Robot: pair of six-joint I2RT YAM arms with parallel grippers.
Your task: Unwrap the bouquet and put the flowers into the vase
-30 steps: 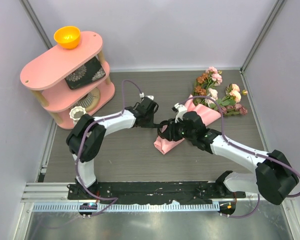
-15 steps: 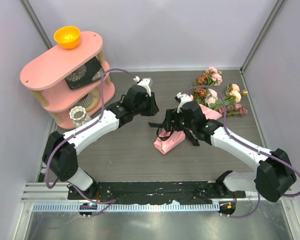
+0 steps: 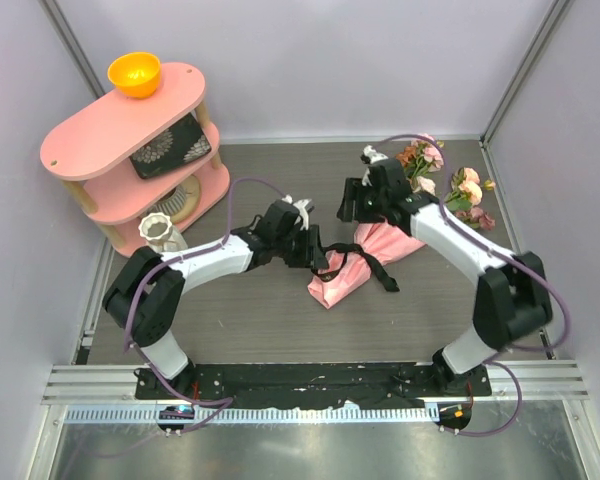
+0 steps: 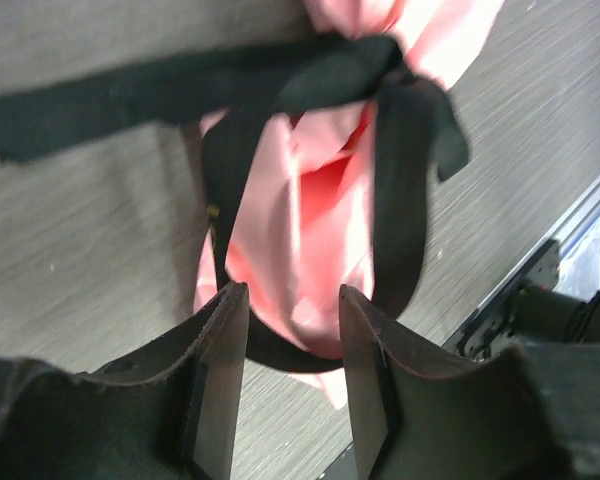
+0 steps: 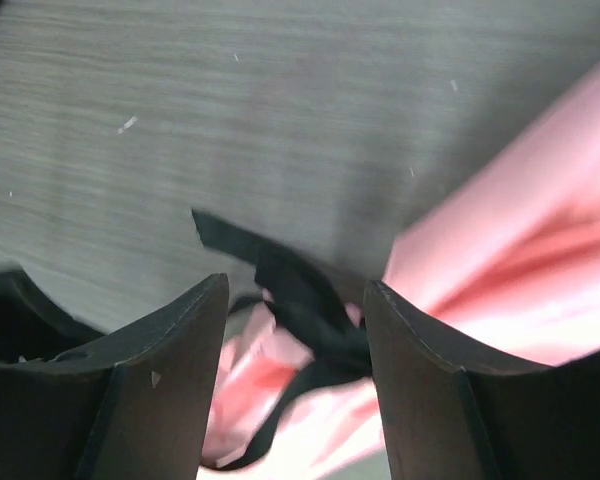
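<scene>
bouquet (image 3: 352, 272): bunch wrapped in salmon-pink paper sheet, lies flat mid-table, narrow end twd near-left, wide end twd far-right
ribbon (image 3: 378, 268): black fabric band round wrap's middle, slack; loops & loose tails spill onto table
flowers (image 3: 445, 185): green-stemmed roses w/ leaves, pale pink, cream & rust-brown blooms, fan out of wrap's wide end, near right wall
L gripper (image 3: 314, 255): low at wrap's left side; jaws apart, nothing pinched; wrist view shows pink paper & a ribbon loop just past its tips
R gripper (image 3: 352, 208): just beside wrap's far-left edge; jaws apart, holds nothing; wrist view shows a ribbon tail & pink paper below the gap
table (image 3: 240, 300): dark grey wood-grain top; bare stretch btw wrap & shelf unit, another btw wrap's narrow end & near rail
rail (image 3: 310, 380): black strip at near edge, both arm bases on it
vase (image 3: 160, 231): small white bottle shape, scalloped flared rim, upright at foot of shelf unit, far-left, well apart from bouquet; inside too small to tell
shelf unit (image 3: 110, 135): pink three-tier oval stand, far-left corner
bowl (image 3: 134, 73): orange, round, on top tier; only plain orange inside shows
mid tier: dark patterned flat item (image 3: 170, 147)
bottom tier: pale ribbed item (image 3: 185, 198), partly hidden
</scene>
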